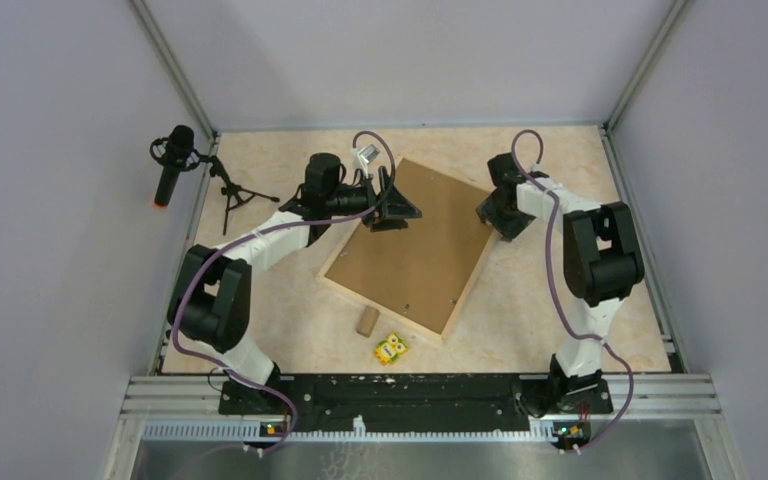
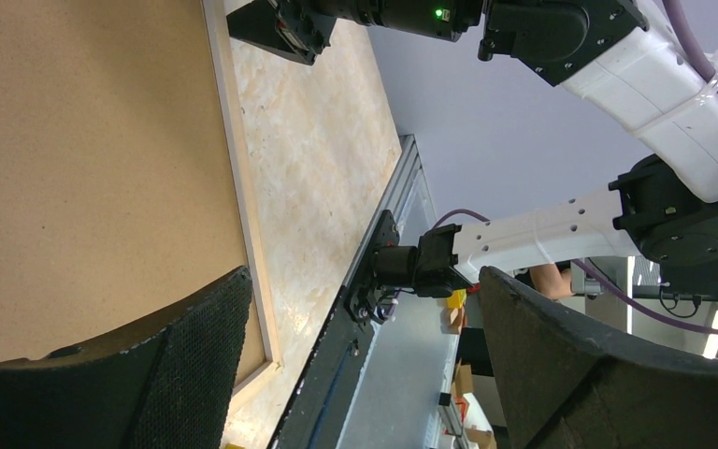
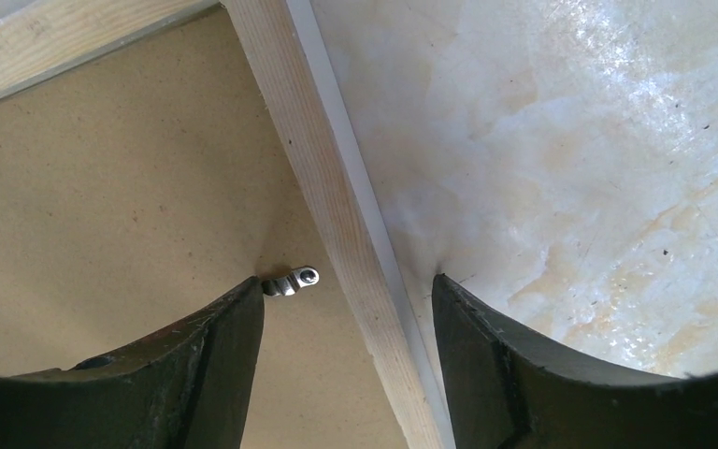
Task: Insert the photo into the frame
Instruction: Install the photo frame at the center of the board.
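Note:
The frame lies face down in the middle of the table, with a plain brown backing board filling it. The photo is hidden. My left gripper hovers open over the frame's far left edge; the left wrist view shows its fingers wide apart and holding nothing. My right gripper is at the frame's far right edge. In the right wrist view it stands open astride the pale wood strip, one finger on the board by a small metal clip, the other on the table.
A microphone on a small tripod stands at the far left. A small wooden block and a yellow toy lie near the frame's near corner. Walls and rails enclose the table.

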Motion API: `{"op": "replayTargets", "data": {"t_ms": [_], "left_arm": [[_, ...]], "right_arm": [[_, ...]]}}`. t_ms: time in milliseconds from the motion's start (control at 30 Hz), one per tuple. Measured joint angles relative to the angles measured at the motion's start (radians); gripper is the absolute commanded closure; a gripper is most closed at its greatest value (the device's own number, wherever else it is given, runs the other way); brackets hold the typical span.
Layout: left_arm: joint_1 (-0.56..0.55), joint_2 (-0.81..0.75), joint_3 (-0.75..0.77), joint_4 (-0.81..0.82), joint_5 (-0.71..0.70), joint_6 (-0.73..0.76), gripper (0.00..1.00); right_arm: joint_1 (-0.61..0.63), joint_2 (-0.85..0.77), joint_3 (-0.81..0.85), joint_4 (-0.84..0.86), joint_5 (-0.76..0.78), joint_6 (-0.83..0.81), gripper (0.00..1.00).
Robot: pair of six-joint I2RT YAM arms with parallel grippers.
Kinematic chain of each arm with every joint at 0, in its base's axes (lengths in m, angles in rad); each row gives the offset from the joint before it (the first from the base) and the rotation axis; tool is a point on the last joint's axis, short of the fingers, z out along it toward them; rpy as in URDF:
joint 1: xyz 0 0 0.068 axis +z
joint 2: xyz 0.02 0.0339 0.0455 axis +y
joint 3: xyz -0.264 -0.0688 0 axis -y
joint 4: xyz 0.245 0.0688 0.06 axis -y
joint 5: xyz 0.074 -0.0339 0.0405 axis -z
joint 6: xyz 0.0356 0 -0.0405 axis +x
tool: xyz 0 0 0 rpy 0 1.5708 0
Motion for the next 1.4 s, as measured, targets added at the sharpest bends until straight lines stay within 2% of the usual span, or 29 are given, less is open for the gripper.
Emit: {"op": "replayTargets", "data": {"t_ms": [167, 867, 1000, 1133, 1400], "left_arm": [[0.000, 0.000, 0.000, 0.000, -0.003, 0.001, 0.06], [0.000, 0.000, 0.000, 0.000, -0.003, 0.005, 0.06], [0.000, 0.000, 0.000, 0.000, -0.003, 0.003, 0.06], [0.000, 0.000, 0.000, 0.001, -0.003, 0.005, 0.06], [0.000, 0.000, 0.000, 0.001, -0.003, 0.006, 0.06]], "right_arm": [[0.000, 0.005, 0.006, -0.001, 0.001, -0.011, 0.38], [-0.009, -0.021, -0.042, 0.066, -0.011, -0.104, 0.73], [-0.013, -0.023, -0.042, 0.068, -0.011, -0.139, 0.91], [-0.016, -0.023, -0.042, 0.068, -0.010, -0.174, 0.99], [-0.015, -0.024, -0.040, 0.081, 0.013, -0.272, 1.00]]}}
